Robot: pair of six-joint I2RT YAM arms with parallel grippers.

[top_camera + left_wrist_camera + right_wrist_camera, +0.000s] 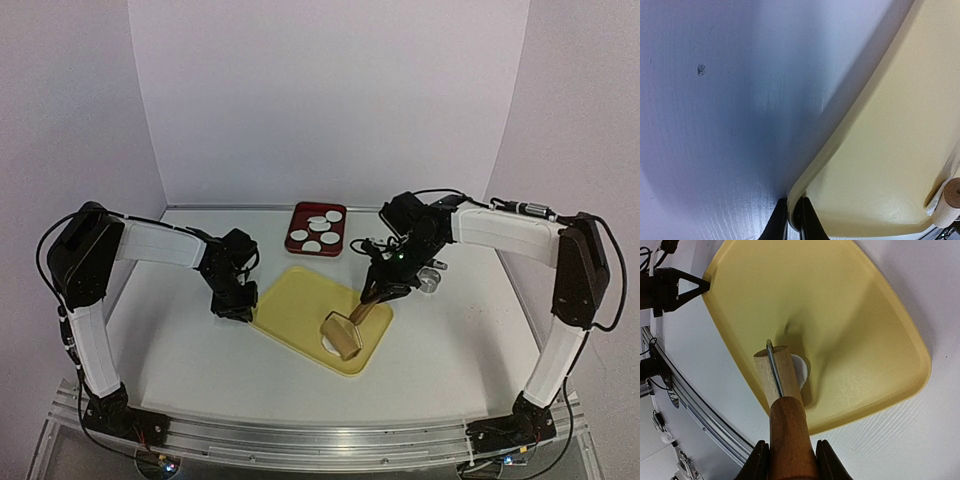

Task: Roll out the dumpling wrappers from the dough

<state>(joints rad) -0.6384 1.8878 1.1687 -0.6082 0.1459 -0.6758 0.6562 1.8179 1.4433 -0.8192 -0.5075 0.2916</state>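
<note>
Left pincer [794, 220]: pressed together on the rim of the yellow board [890, 150]. Right pincer [790, 462]: pinching the rolling pin [776, 372] by its handle. Dough [802, 371]: on the board, mostly hidden under the roller. Six dumpling wrappers [316, 222]: in red tray [303, 211], far side of worktop [180, 340].

Wooden roller [341, 337] on the yellow board [300, 305]; red tray [318, 206] behind it; perhaps a metal ring [430, 281] nearby.
</note>
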